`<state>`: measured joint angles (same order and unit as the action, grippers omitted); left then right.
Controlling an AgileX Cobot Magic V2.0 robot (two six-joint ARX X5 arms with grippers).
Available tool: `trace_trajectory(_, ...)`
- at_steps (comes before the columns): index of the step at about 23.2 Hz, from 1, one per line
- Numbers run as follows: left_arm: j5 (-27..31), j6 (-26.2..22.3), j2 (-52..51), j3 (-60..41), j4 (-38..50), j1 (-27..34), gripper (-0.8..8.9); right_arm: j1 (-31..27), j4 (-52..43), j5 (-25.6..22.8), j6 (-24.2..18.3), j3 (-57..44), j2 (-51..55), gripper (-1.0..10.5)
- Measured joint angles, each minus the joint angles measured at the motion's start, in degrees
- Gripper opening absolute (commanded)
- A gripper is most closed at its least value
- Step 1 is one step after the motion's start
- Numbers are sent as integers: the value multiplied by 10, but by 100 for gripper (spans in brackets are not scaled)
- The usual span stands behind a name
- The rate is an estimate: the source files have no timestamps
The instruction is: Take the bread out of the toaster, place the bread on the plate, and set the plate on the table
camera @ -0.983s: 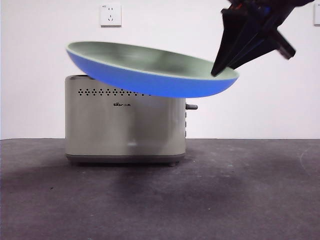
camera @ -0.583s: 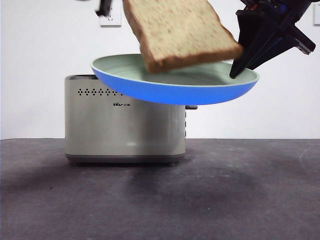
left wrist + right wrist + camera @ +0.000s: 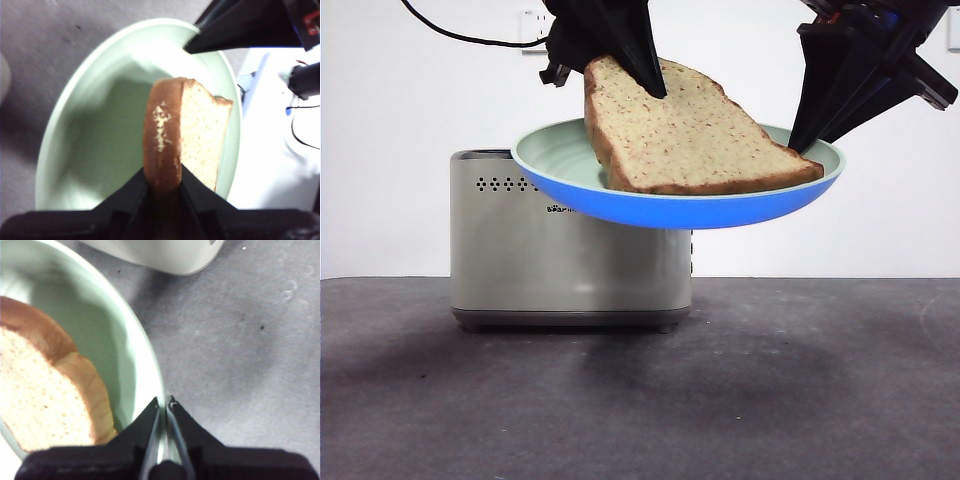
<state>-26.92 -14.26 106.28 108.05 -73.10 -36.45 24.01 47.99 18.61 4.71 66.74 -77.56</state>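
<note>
My left gripper [image 3: 162,187] clamps bread [image 3: 685,135] by crust edge, slice leaning, lower edge resting in plate [image 3: 560,160]. My right gripper [image 3: 164,410] pinches plate rim, holds it aloft beside toaster [image 3: 570,250], above table [image 3: 770,380]. Judgement: plate raised as catch tray; release bread next.

My desk [image 3: 800,400] is a flat, matte, dark grey-brown surface with faint pale scuffs. Only the cream toaster [image 3: 570,250] stands directly on it, upright toward the back left, its grey base flat against the top.
</note>
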Motion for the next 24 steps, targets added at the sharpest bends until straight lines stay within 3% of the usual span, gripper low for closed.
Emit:
trace_trajectory(2, 16, 13, 0, 0, 4, -1, 382, 0, -1, -2, 0, 0, 0, -16)
trace_trajectory(3, 27, 19, 0, 0, 5, -3, 489, 0, 0, -2, 0, 0, 0, -16)
trace_trajectory(4, 42, 26, 0, 0, 5, -4, 512, 0, 0, 0, 0, 0, 0, -16)
trace_trajectory(13, 59, 34, -8, 0, -12, -16, 512, -4, -1, -2, 0, 0, 0, -16)
trace_trajectory(24, 63, 35, -161, 0, 70, -28, 512, -19, -1, -15, -2, 0, -14, -16)
